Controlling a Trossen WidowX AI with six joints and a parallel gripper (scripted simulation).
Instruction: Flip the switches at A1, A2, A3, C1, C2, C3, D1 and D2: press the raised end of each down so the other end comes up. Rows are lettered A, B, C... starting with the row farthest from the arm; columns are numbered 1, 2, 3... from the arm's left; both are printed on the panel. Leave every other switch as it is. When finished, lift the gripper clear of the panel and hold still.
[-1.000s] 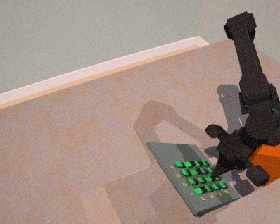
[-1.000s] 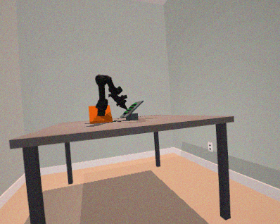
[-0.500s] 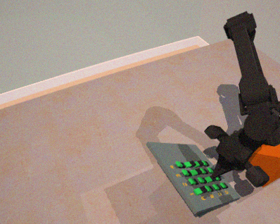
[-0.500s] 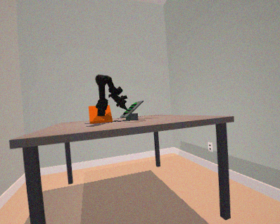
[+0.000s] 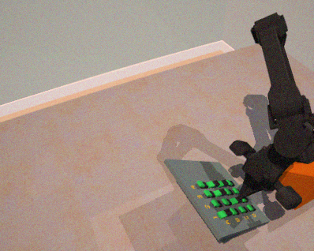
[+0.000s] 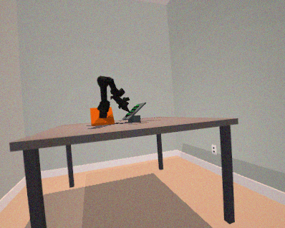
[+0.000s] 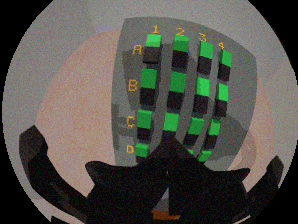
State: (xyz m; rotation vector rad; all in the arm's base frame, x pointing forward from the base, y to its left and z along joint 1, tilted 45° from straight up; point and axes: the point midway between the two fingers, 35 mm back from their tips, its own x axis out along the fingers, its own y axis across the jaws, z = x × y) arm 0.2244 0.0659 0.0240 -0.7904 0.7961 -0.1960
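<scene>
1. The panel (image 5: 187, 167) (image 6: 142, 105) (image 7: 243, 75) is carried by the bench (image 5: 88, 158) (image 6: 134, 130) (image 7: 75, 95), in front of the arm (image 5: 282, 87) (image 6: 104, 93). It is held at a tilt above a dark block (image 6: 134, 119), its far edge raised and its near edge low.
2. Four rows of four switches are borne by the panel, each made up of a green part and a dark part. Yellow letters A to D and numbers 1 to 4 are printed beside them.
3. The gripper (image 5: 239, 198) (image 6: 129, 111) (image 7: 168, 140) is closed, its fingertips brought together with nothing clasped between them. It is pointed down at a slant towards the panel.
4. The fingertips are placed at the near part of switch C2 (image 7: 171, 121), by which that part is covered in the wrist view. Whether the switch is being touched or pressed cannot be told.
5. The green part of C2 is left in sight, between C1 (image 7: 144, 120) and C3 (image 7: 195, 126).
6. In row D, D1 (image 7: 142, 150) is partly seen, while D2 is hidden behind the gripper.
7. At A1 (image 7: 152, 49), the green part is seen on the far side and the dark part on the near side.
8. An orange block (image 5: 305, 177) (image 6: 95, 116) is seen at the foot of the arm. Shadows are cast across both bench and panel.
</scene>
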